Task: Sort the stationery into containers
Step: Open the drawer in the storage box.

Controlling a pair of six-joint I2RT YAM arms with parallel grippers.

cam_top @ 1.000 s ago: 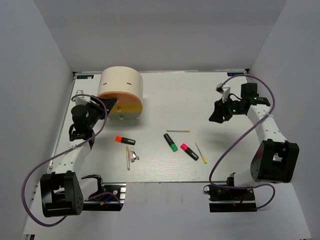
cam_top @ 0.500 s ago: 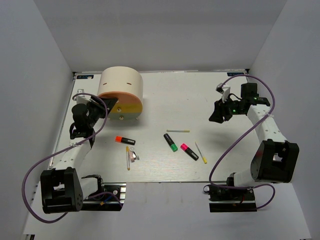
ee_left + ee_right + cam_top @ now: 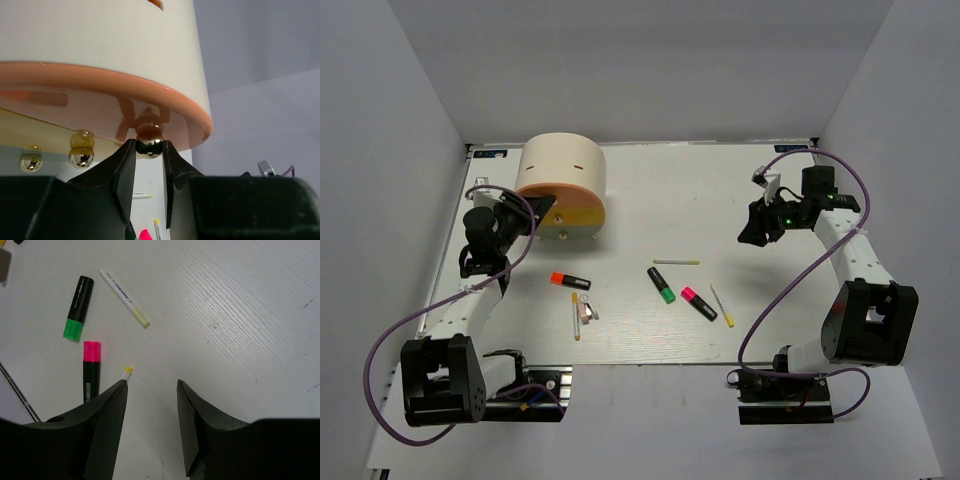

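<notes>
Early stage, by the look of it: nothing is sorted that can be seen. All the loose stationery lies on the table (image 3: 650, 200), apart from the cream cabinet (image 3: 565, 165) at the far left. Overhead count:

- orange-capped marker (image 3: 570, 281), nearest the cabinet
- thin pencil (image 3: 576, 317), with a small clip (image 3: 591, 312) just beside it
- green-capped marker (image 3: 661, 285)
- pink-capped marker (image 3: 698, 303)
- white stick (image 3: 676, 261)
- yellow-tipped stick (image 3: 722, 305)

That makes seven pieces, none in a drawer as far as the views show; the drawer insides are hidden. The left hand (image 3: 149, 148) is narrowed onto the small shiny knob (image 3: 149, 142) of the orange drawer (image 3: 100, 79), with a finger pressed to each side of it. Whether that drawer is ajar cannot be told. Two more knobs on the lower fronts sit to the side with nothing on them. The right hand (image 3: 151, 387) is wide and holds nothing. It hangs above bare table near the green, pink and white pieces, and the yellow tip shows just beside one of its fingers. My judgement is that the drawer is being opened first, and every pick and drop is yet to come. On writing: the white stick carries a line of small dark print and the marker barrels carry faint pale print, all too small to read. Two short orange dashes mark the cabinet top. No brand is legible anywhere.
</notes>
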